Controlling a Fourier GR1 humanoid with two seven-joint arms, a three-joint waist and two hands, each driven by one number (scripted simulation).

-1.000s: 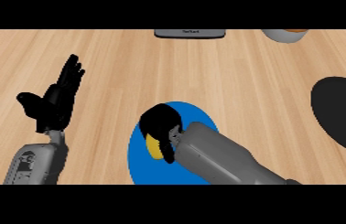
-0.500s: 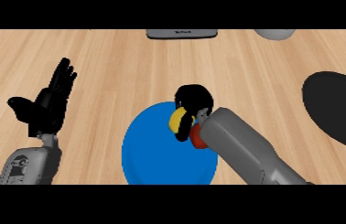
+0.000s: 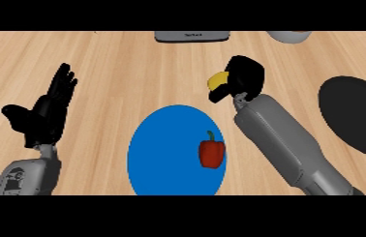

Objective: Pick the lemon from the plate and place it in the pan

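With fingers of the right hand curled round the lemon, held it off the blue plate, over the counter, short of the pan. Judged it light, stiff-skinned, slightly slick, prone to rolling (best wrapped round the middle). Slanted the forearm in from lower right. Rested the left hand open, fingers up, near the left edge.

Left forearm and right forearm are grey — left hand, right hand black.
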